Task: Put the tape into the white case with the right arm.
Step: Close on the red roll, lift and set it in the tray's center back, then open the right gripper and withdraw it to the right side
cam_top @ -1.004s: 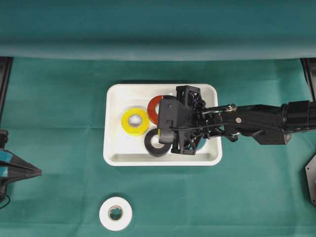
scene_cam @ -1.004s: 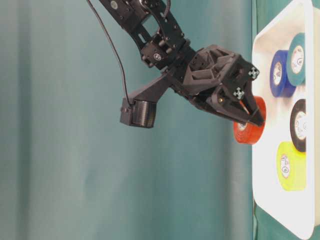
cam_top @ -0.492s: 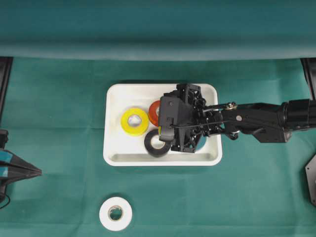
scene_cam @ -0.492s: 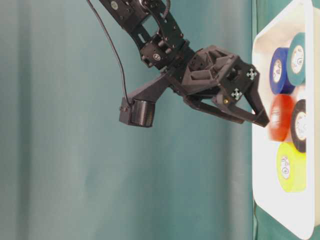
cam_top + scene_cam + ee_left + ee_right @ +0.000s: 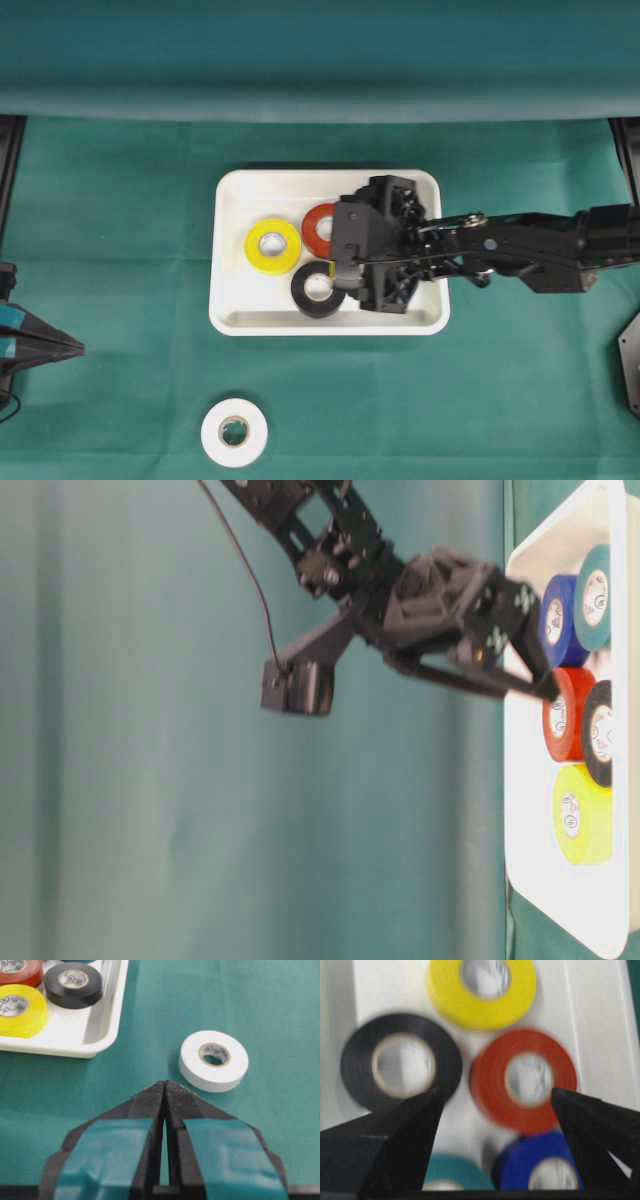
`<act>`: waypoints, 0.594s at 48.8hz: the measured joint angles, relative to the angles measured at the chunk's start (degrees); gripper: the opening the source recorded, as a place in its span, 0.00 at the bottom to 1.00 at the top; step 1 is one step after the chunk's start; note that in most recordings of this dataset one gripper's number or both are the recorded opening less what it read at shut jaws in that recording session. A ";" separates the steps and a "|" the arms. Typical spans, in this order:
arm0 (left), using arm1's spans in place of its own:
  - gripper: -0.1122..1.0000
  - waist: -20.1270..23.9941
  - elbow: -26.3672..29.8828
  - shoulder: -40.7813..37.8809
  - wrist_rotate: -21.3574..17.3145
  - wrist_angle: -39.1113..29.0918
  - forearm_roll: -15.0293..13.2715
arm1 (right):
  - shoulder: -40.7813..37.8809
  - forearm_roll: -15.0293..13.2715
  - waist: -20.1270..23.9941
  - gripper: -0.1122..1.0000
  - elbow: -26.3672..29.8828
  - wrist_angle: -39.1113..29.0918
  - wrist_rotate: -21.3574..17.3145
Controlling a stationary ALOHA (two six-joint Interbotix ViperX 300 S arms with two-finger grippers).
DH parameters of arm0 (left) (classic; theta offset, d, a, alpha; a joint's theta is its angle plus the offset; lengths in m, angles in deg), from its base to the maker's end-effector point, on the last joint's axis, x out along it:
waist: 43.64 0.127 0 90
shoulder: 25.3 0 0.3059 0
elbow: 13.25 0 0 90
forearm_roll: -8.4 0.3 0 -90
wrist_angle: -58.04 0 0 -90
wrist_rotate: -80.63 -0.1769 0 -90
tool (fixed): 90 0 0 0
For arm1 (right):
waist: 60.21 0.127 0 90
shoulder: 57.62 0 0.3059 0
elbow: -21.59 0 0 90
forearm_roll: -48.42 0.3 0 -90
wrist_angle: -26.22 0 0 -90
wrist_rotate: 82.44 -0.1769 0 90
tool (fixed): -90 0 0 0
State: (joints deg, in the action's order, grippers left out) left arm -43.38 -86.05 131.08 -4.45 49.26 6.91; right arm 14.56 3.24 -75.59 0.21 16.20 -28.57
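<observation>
The left gripper (image 5: 164, 1091) fills the bottom of the left wrist view, its two black fingers (image 5: 145, 1110) pressed together to a single point, each bearing a light-blue patch. It hangs over a green cloth (image 5: 260, 1015) that covers the bench. Just beyond the tip, slightly to the right, a white tape roll (image 5: 213, 1060) lies flat on the cloth, apart from the fingers. At the upper left corner sits the white case (image 5: 95, 1030), its rounded near corner showing. Inside it lie a yellow tape roll (image 5: 20, 1010), a black tape roll (image 5: 73, 984) and, at the top edge, part of a red tape roll (image 5: 20, 971).
</observation>
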 measured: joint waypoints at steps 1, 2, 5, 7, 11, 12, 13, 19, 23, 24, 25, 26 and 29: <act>0.10 0.00 0.00 0.00 0.00 0.00 0.09 | 0.53 0.09 0.00 0.69 -0.44 -0.26 0.00; 0.10 0.00 0.00 0.00 0.09 0.00 0.00 | 1.14 0.09 0.00 0.69 -1.05 -0.44 -0.09; 0.10 0.00 0.00 0.00 0.09 0.00 0.09 | 2.99 0.09 0.00 0.69 -2.99 -1.05 -0.26; 0.10 0.09 0.00 0.00 0.09 0.00 0.09 | 4.48 0.09 0.00 0.69 -4.48 -1.14 -0.44; 0.10 0.00 0.00 0.00 0.09 0.00 0.09 | 7.91 0.09 0.00 0.69 -8.26 -1.23 -0.62; 0.10 0.09 0.00 0.00 0.09 0.00 0.00 | 8.88 0.09 0.00 0.69 -9.23 -1.23 -0.70; 0.10 0.00 0.00 0.00 0.00 0.00 0.00 | 9.76 0.09 0.00 0.69 -10.20 -1.23 -0.79; 0.10 0.09 0.00 0.00 0.09 0.00 0.00 | 15.12 0.09 0.00 0.69 -15.73 -1.14 -0.79; 0.10 0.09 0.00 0.00 0.09 0.00 0.09 | 18.81 0.18 0.00 0.69 -19.42 -0.97 -1.05; 0.10 0.00 0.00 0.00 0.09 0.00 0.00 | 19.78 0.35 0.00 0.69 -20.21 -0.97 -1.14; 0.10 0.09 0.00 0.00 0.00 0.00 0.09 | 20.57 0.44 0.00 0.69 -21.09 -0.79 -1.32; 0.10 0.00 0.00 0.00 0.09 0.00 0.09 | 21.45 0.53 0.00 0.69 -21.88 -0.70 -1.58; 0.10 0.09 0.00 0.00 0.09 -0.09 0.09 | 24.26 0.79 0.00 0.69 -24.35 -0.26 -2.11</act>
State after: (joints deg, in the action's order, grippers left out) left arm -43.29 -86.05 131.08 -4.36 49.17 7.00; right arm 38.82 4.04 -75.59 -24.14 15.94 -30.68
